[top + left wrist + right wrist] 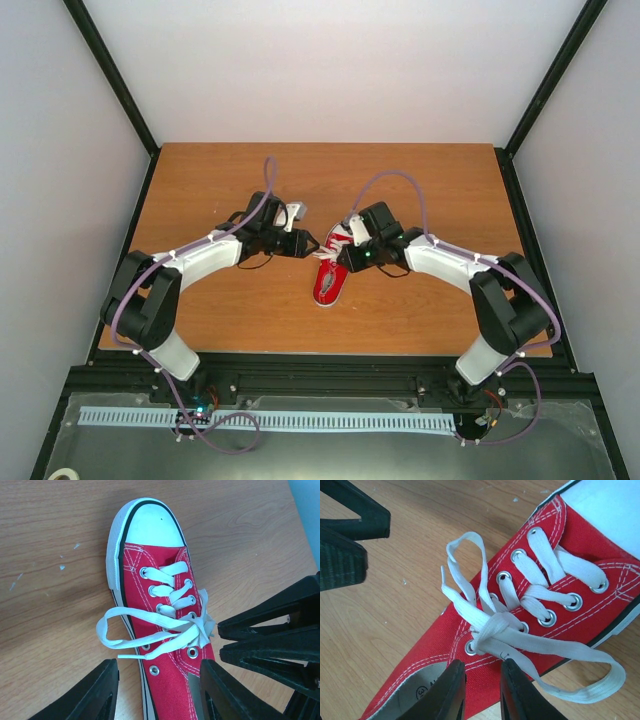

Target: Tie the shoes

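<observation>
two grippers are crowding the red sneaker (330, 275), lying on the table (230, 170), its heel cut off in both wrist views. left gripper (159, 667) is about half open; right gripper (482, 662) is nearly closed, and i cannot tell whether it is holding the laces (165, 630).

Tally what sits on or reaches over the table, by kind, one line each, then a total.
Red sneaker: 1
Grippers: 2 (left gripper, right gripper)
Total: 3
</observation>
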Controlling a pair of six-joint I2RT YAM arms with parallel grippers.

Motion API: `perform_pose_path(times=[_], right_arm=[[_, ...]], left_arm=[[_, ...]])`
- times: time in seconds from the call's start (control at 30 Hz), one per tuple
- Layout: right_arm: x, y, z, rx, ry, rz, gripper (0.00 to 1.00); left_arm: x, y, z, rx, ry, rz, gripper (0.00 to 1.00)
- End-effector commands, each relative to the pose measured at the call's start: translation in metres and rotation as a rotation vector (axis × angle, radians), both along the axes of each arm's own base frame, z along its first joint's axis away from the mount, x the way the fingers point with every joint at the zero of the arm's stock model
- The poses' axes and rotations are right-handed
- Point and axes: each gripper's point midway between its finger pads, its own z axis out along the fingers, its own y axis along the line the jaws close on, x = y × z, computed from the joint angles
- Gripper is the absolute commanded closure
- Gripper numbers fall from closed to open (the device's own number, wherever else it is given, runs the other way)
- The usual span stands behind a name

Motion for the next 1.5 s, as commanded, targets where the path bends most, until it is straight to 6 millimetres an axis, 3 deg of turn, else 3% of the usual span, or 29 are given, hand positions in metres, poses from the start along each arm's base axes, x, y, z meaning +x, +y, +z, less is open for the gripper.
perform_pose_path(times=[0.0,0.37,0.63,1.13,1.47], right_arm=[[0.002,0.0,-0.011,-0.036,-0.019,0.008,0.79],[0.006,0.001,-0.02,-0.056,-0.021,0.014,0.78],[0.003,-0.004,-0.021,-0.069,-0.024,0.007,0.97],[-0.033,-0.019,-0.014,-0.045,0.045,0.005,0.97],[-0.051,-0.029,-0.024,-0.042,0.087,-0.012,0.97]], left_arm=[[0.005,-0.007,0.008,-0.002,-0.048,-0.026,0.52],[0.004,-0.008,0.005,0.007,-0.042,-0.027,0.53],[0.004,-0.009,0.002,0.011,-0.043,-0.029,0.53],[0.011,-0.015,-0.007,-0.051,0.048,0.063,0.52],[0.002,-0.025,-0.024,-0.09,0.054,-0.031,0.47]])
